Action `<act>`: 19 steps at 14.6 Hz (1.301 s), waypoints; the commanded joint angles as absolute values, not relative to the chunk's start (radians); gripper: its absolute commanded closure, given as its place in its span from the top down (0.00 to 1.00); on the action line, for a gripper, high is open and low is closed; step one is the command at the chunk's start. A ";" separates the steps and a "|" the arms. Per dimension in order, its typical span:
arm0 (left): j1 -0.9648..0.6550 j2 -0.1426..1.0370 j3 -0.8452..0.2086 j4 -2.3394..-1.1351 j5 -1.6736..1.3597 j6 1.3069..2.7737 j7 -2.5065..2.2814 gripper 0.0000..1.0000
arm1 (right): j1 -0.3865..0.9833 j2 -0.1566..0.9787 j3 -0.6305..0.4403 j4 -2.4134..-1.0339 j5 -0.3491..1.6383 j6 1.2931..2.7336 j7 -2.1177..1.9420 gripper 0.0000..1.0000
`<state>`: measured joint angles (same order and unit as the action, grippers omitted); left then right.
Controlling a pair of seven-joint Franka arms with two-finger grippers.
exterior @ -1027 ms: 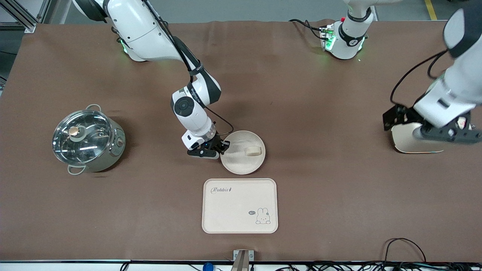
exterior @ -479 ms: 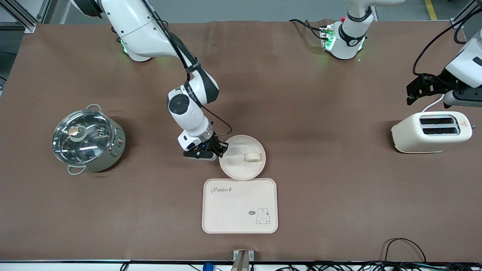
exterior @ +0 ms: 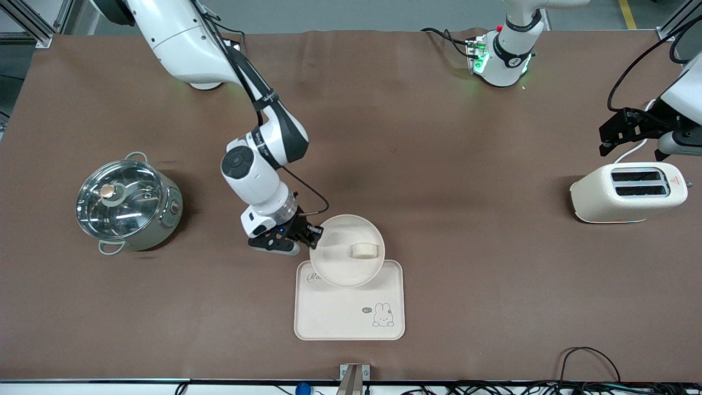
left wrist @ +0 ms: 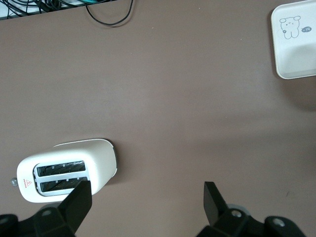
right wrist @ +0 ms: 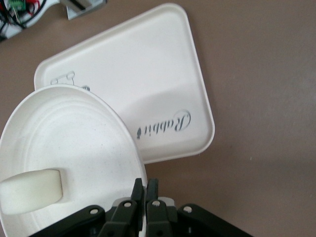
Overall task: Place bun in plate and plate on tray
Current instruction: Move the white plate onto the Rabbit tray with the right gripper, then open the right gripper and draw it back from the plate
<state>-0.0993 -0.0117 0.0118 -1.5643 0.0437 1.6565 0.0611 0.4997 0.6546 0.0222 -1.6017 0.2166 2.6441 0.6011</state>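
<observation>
We note right gripper (exterior: 310,235) clamped on rim of plate (exterior: 337,258), fingers (right wrist: 138,190) pinching the edge. Plate held over tray (exterior: 349,315), covering tray's edge toward robots' bases. Bun (exterior: 364,251) sits in plate. Left gripper (left wrist: 147,192) waits above table near toaster (exterior: 628,191), jaws wide apart, holding nothing. Lidded pot (exterior: 129,203) stands toward right arm's end.
</observation>
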 commanded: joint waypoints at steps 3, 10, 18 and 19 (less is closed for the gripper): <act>-0.091 0.008 0.020 -1.531 0.026 1.631 0.075 1.00 | 0.439 0.927 0.035 -1.208 0.232 2.568 0.595 0.00; -0.091 0.009 0.020 -1.528 0.029 1.632 0.066 1.00 | 0.436 1.143 0.031 -0.951 0.229 2.517 0.606 0.00; -0.092 0.006 0.020 -1.543 -0.012 1.632 0.055 1.00 | 0.431 1.150 0.032 -0.968 0.230 2.525 0.612 0.48; -0.092 0.006 0.020 -1.543 -0.024 1.632 0.051 1.00 | 0.430 1.149 0.032 -0.968 0.230 2.523 0.611 0.51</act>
<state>-0.0922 0.0015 0.0161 -1.5567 0.0104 1.6489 0.0570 0.4389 1.1416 0.0234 -0.9845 0.2169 2.5239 0.6068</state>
